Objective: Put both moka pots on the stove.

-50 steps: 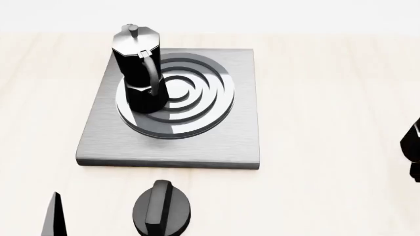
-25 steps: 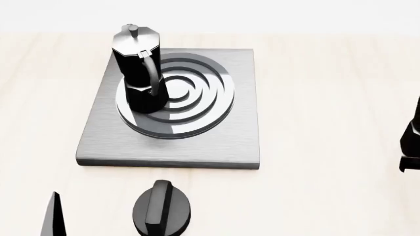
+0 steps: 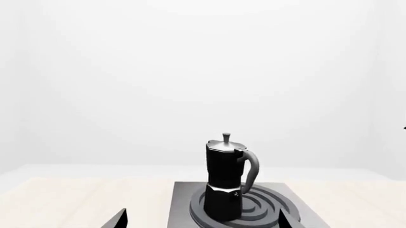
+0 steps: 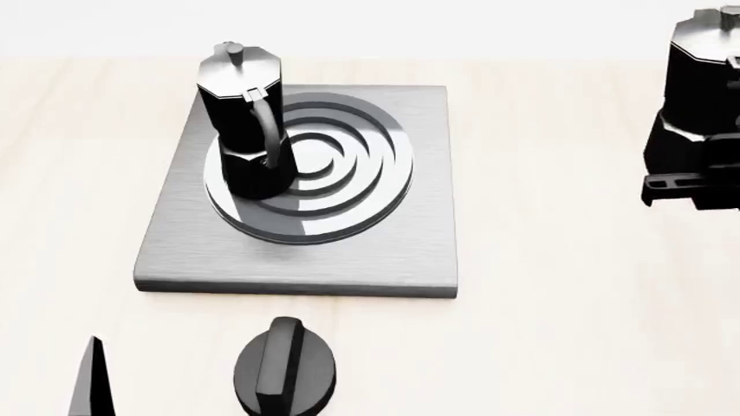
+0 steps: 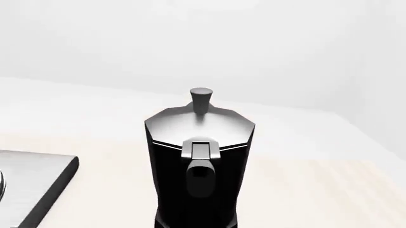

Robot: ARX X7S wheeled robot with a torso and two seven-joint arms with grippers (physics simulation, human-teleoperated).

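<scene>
One moka pot (image 4: 245, 130) stands upright on the stove (image 4: 382, 251), on the left part of the raised ring burner (image 4: 347, 186), its handle towards the robot. The second moka pot (image 5: 198, 161) appears at the head view's right edge, well apart from the stove, with the right end effector (image 4: 682, 186) dark beneath it; that one pinches the pot. A black knob (image 4: 283, 368) lies on the pale surface (image 4: 555, 329) near the stove's front. The left end effector (image 4: 93, 381) shows only a dark tip, so whether it is spread cannot be told.

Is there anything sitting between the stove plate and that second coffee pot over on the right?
No. The head view shows only bare table between the stove and the second moka pot.
</scene>
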